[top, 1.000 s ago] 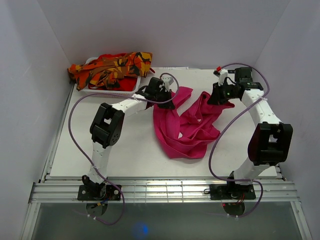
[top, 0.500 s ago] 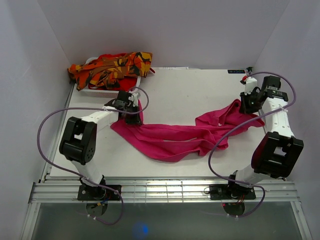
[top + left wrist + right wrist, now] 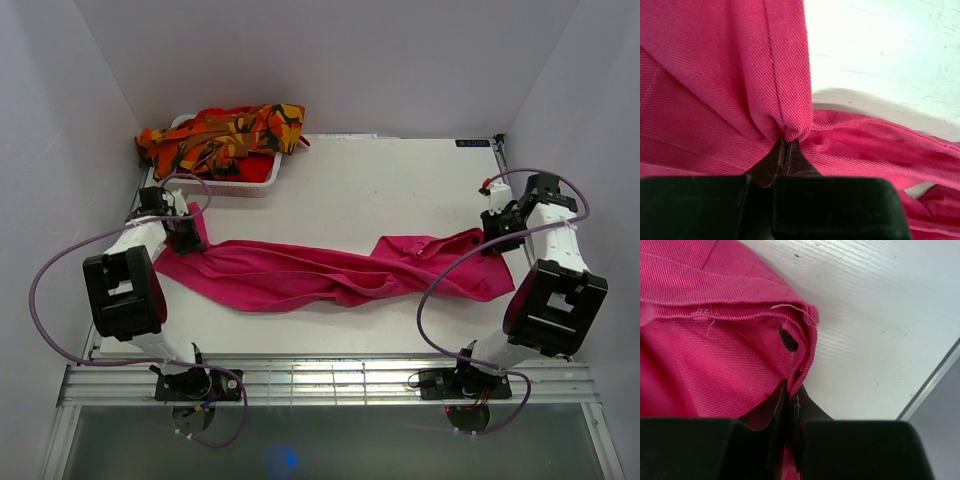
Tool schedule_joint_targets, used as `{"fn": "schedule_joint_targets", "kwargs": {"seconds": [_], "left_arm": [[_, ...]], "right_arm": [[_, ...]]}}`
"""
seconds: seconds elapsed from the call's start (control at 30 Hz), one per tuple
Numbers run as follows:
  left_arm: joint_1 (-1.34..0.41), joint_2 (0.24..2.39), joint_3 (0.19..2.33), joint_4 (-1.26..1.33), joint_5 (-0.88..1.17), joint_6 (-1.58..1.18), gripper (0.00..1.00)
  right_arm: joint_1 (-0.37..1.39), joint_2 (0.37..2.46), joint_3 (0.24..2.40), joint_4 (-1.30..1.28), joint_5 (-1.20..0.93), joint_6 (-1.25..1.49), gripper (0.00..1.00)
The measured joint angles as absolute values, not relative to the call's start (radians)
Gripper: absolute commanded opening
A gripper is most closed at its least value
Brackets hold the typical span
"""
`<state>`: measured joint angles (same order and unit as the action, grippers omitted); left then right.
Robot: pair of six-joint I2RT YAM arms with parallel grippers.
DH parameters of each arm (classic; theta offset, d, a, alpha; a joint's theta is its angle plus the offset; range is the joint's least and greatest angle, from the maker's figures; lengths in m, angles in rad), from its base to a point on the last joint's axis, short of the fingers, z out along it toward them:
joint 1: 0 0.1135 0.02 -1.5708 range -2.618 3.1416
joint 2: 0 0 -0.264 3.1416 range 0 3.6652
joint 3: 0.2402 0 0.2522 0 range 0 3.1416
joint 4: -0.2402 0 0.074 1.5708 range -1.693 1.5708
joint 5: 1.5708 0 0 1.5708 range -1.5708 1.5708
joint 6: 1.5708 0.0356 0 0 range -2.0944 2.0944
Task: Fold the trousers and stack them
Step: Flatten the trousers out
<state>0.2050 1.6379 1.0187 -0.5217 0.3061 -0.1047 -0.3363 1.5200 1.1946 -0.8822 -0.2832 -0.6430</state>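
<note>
So the pink trousers [image 3: 300, 278] lie strung out across mid-frame on the bench [image 3: 390, 180]. The left gripper [image 3: 188, 238] pinches their left end, and the right gripper [image 3: 490, 224] is clamped on the buttoned right end.

- The left end effector [image 3: 186, 234] has swung from the centre of the frame out to its left edge.
- The right end effector [image 3: 492, 230] has moved out and down to the right edge.
- The magenta-pink trousers [image 3: 300, 275], bunched at centre before, now lie stretched across the tabletop [image 3: 380, 180].
</note>
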Motion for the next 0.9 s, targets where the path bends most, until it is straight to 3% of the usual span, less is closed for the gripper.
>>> {"fn": "schedule_joint_targets", "kwargs": {"seconds": [0.13,0.3,0.53,0.6,0.67,0.7,0.77,0.8,0.9], "left_arm": [[0.301,1.634,1.021,-0.526,0.367,-0.047,0.0],[0.371,1.545,0.99,-0.525,0.588,0.113,0.0],[0.381,1.401,0.969,-0.845,0.875,0.807,0.0],[0.377,1.362,0.918,-0.97,0.875,1.059,0.01],[0.376,1.312,0.848,-1.082,0.845,1.274,0.16],[0.376,1.28,0.811,-1.11,0.827,1.349,0.21],[0.376,1.182,0.732,-1.181,0.778,1.51,0.33],[0.376,1.122,0.701,-1.208,0.762,1.578,0.36],[0.375,0.963,0.666,-1.259,0.755,1.663,0.47]], "right_arm": [[-0.341,1.529,1.194,-0.885,-0.287,-0.639,0.08],[-0.369,1.547,1.188,-0.884,-0.29,-0.633,0.08],[-0.404,1.573,1.168,-0.879,-0.262,-0.63,0.1],[-0.405,1.58,1.169,-0.88,-0.26,-0.626,0.26],[-0.405,1.603,1.186,-0.894,-0.261,-0.621,0.45],[-0.405,1.618,1.201,-0.899,-0.261,-0.625,0.66],[-0.405,1.652,1.246,-0.916,-0.272,-0.625,0.91],[-0.403,1.665,1.271,-0.926,-0.283,-0.626,0.98],[-0.384,1.678,1.34,-0.951,-0.313,-0.639,0.95]]}}
